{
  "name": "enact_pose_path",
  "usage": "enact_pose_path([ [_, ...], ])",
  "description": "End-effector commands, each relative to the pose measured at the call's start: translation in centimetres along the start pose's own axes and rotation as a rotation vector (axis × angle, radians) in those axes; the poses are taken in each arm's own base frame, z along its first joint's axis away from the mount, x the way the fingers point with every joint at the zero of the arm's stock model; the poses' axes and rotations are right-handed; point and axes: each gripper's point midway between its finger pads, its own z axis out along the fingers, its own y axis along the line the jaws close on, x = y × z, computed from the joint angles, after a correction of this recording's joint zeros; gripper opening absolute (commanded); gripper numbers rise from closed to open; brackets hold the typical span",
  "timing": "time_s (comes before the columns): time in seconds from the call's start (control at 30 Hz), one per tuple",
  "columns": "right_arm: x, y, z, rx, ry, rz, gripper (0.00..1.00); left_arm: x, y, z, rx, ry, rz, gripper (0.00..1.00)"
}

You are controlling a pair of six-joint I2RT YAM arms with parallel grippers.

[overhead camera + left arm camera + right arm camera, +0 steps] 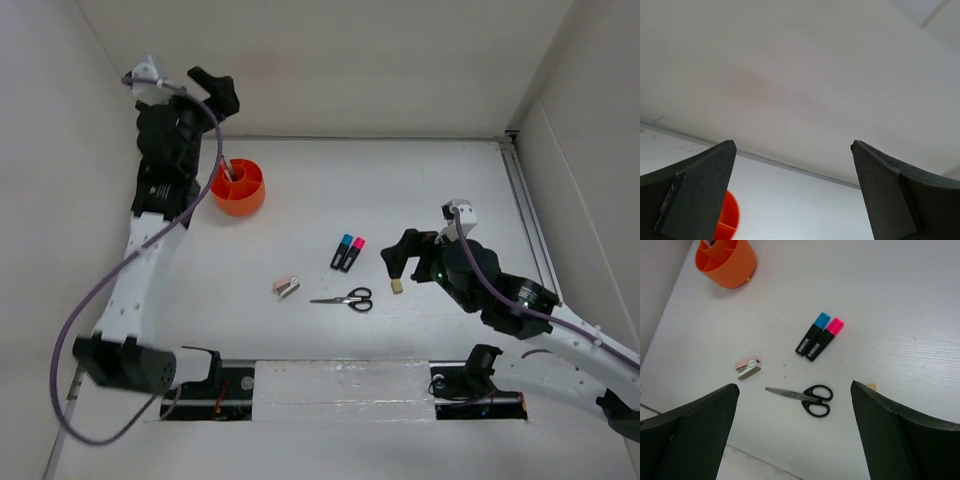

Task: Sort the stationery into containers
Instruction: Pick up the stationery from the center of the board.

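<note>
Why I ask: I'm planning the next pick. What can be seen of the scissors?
The scissors have two black, plastic-looking handle loops and slim silver, metal-looking blades, which are closed. They lie flat on the white table, near its front middle. In the top view the blades point left toward the stapler and the handles lie to the right. The highlighters lie just beyond them, apart. Only the table touches them.

Bare worktop [420, 180] is lying open between the orange tub [240, 195] and the two highlighters [347, 253]. The stapler [287, 287], scissors [345, 298] and eraser [397, 287] are sitting apart, leaving gaps between them. The left arm [165, 170] is crowding the tub's left side against the wall [50, 200].
</note>
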Motion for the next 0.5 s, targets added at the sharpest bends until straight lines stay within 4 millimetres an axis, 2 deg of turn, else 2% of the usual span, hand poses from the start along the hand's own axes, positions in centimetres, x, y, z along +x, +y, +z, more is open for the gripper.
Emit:
enact_pose_path([
  [0.0, -1.8, -1.2, 0.7, 0.118, -0.023, 0.036, 1.0, -2.1, -3.7, -7.8, 0.221, 0.002, -0.163, 1.0],
  [0.03, -1.9, -1.8, 1.2, 0.153, -0.019, 0.054, 1.0, -1.9, -3.7, -9.3, 0.247, -0.006, -0.179, 1.0],
  [0.07, -0.8, -2.3, 2.1, 0.193, 0.023, 0.049, 1.0, -0.4, -2.8, -11.6, 0.265, 0.003, -0.178, 1.0],
  [0.1, -0.6, -3.5, 2.4, 0.25, 0.038, 0.078, 1.0, -0.2, -2.4, -13.4, 0.288, -0.022, -0.181, 1.0],
  [0.17, 0.8, -4.3, 3.4, 0.262, 0.096, 0.066, 1.0, 0.7, -1.9, -14.7, 0.299, -0.019, -0.191, 1.0],
  [0.2, 1.4, -4.7, 3.9, 0.241, 0.128, -0.001, 0.98, 0.9, -1.6, -15.3, 0.303, -0.027, -0.182, 1.0],
  [0.23, 2.0, -3.3, 4.5, 0.14, 0.16, -0.005, 0.98, 1.3, -1.3, -15.8, 0.307, -0.034, -0.183, 1.0],
  [0.27, 3.3, -4.3, 5.2, 0.135, 0.195, -0.015, 0.96, 1.8, -1.2, -16.5, 0.327, -0.031, -0.182, 1.0],
  [0.3, 3.9, -4.3, 5.5, 0.102, 0.215, -0.024, 0.96, 2.2, -0.8, -17.4, 0.325, -0.028, -0.182, 1.0],
  [0.33, 4.3, -4.3, 5.8, 0.069, 0.224, -0.037, 0.97, 3.4, 0.3, -17.5, 0.27, 0.018, -0.19, 1.0],
  [0.4, 6.0, -5.5, 6.0, 0.066, 0.276, -0.022, 0.99, 3.9, 0.9, -17.4, 0.215, 0.085, -0.153, 1.0],
  [0.43, 6.1, -5.9, 6.3, 0.081, 0.279, -0.017, 0.99, 6.2, 2.4, -17.5, 0.136, 0.186, -0.123, 1.0],
  [0.47, 7.0, -7.0, 6.2, 0.119, 0.311, -0.019, 0.99, 6.9, 3.6, -17.3, 0.066, 0.22, -0.103, 1.0],
])
